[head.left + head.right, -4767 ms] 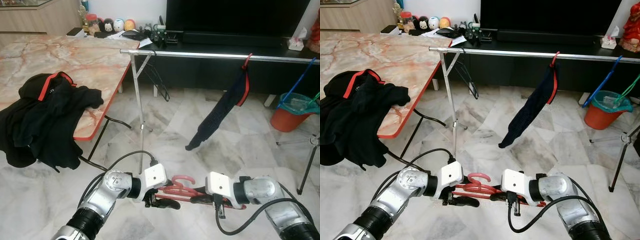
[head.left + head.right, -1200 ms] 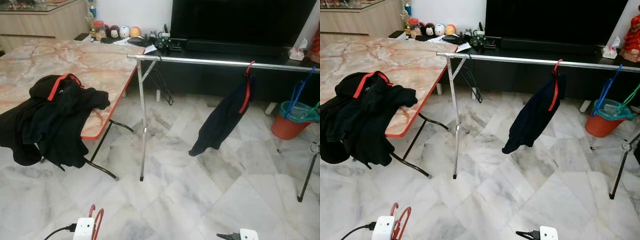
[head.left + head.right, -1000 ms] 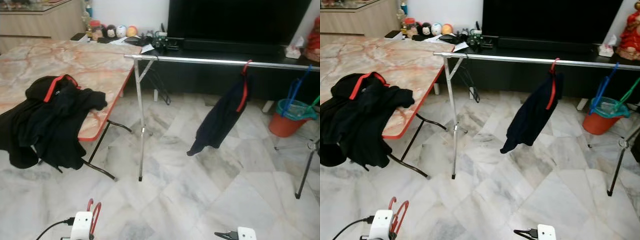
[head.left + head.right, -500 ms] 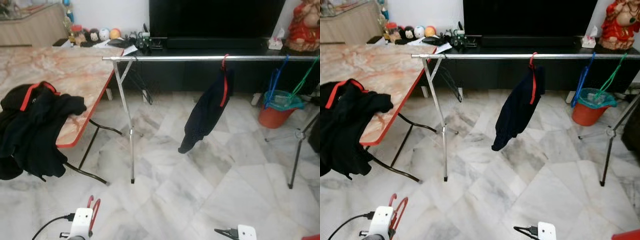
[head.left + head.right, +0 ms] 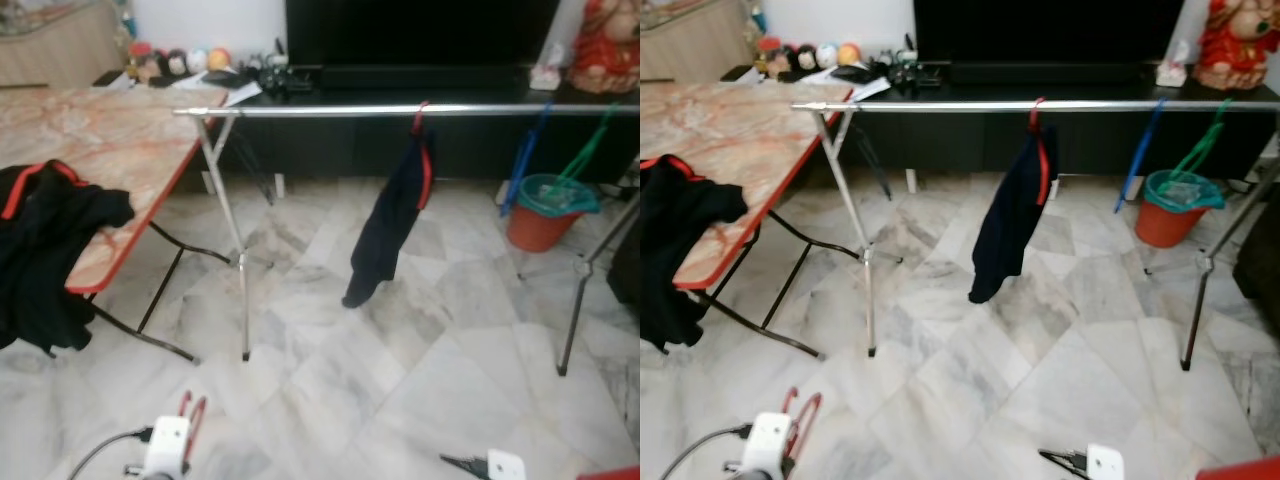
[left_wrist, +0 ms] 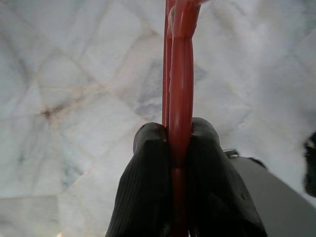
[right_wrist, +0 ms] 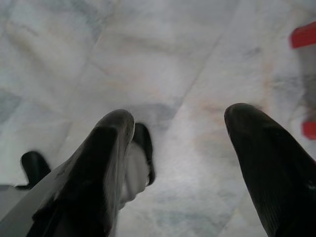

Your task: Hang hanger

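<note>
A red plastic hanger point(image 6: 178, 74) is clamped between the black fingers point(image 6: 148, 187) of my left gripper point(image 6: 178, 136), which is shut on it. Low at the left of the head views, the hanger's hook point(image 5: 192, 414) rises beside the white wrist block point(image 5: 166, 444). My right gripper point(image 7: 180, 126) is open and empty over the marble floor; its wrist point(image 5: 503, 465) sits at the lower right. Ahead stands a silver clothes rail point(image 5: 330, 110). A dark garment on a red hanger point(image 5: 388, 215) hangs near its middle.
A marble-topped folding table point(image 5: 110, 150) with a black jacket point(image 5: 40, 240) stands to the left of the rail. An orange bucket point(image 5: 540, 215) and blue point(image 5: 533, 140) and green point(image 5: 590, 140) hangers are at the right. A dark TV cabinet point(image 5: 420, 40) is behind.
The camera has turned right, so the rack sits more centred. Earlier both grippers held the hanger in front of me; now only the left holds it, low down.
</note>
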{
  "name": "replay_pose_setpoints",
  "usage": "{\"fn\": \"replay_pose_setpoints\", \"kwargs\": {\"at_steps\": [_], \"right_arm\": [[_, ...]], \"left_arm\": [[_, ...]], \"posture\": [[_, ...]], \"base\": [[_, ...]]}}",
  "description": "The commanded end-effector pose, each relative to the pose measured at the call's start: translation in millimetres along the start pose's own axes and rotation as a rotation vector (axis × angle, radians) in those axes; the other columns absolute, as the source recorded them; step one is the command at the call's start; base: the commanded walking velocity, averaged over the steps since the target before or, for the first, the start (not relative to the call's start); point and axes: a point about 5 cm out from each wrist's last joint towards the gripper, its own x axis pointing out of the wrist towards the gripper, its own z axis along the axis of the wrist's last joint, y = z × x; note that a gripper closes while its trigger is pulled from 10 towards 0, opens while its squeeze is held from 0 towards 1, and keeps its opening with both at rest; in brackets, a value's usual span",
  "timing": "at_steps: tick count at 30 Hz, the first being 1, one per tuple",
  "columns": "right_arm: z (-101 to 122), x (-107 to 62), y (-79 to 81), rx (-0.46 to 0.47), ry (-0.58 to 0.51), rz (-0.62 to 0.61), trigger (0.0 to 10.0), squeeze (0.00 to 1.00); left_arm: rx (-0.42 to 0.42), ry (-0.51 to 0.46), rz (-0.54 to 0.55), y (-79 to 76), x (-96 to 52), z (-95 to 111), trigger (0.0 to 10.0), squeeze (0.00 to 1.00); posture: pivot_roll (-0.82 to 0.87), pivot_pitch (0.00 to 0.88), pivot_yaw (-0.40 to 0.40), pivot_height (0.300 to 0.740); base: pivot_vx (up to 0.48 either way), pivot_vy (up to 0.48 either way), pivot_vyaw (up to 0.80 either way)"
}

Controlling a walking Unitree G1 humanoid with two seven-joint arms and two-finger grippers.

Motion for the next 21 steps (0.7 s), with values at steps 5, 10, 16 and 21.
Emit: {"fn": "replay_pose_setpoints", "kwargs": {"at_steps": [5,10,16,21], "right_arm": [[1,0.5,6.3,0.024,-0.011,0.013,10.0,0.0],[1,0.5,6.3,0.024,-0.011,0.013,10.0,0.0],[1,0.6,5.6,-0.015,0.001,0.012,10.0,0.0],[-2,0.3,8.7,-0.029,0.012,0.032,10.0,0.0]], "left_arm": [[-0.037,-0.024,0.028,12.4,-1.6,-2,10.0,0.0],[-0.037,-0.024,0.028,12.4,-1.6,-2,10.0,0.0],[-0.053,-0.046,0.007,2.8,0.4,7,10.0,0.0],[-0.067,-0.034,0.012,2.3,0.2,4,10.0,0.0]], "posture": [[-0.08,0.0,0.017,0.74],[-0.08,0.0,0.017,0.74],[-0.07,0.0,-0.008,0.74],[-0.07,0.0,-0.01,0.74]], "base": [[0.0,0.0,0.0],[0.0,0.0,0.0],[0.0,0.0,0.0],[0.102,0.0,-0.56]]}}
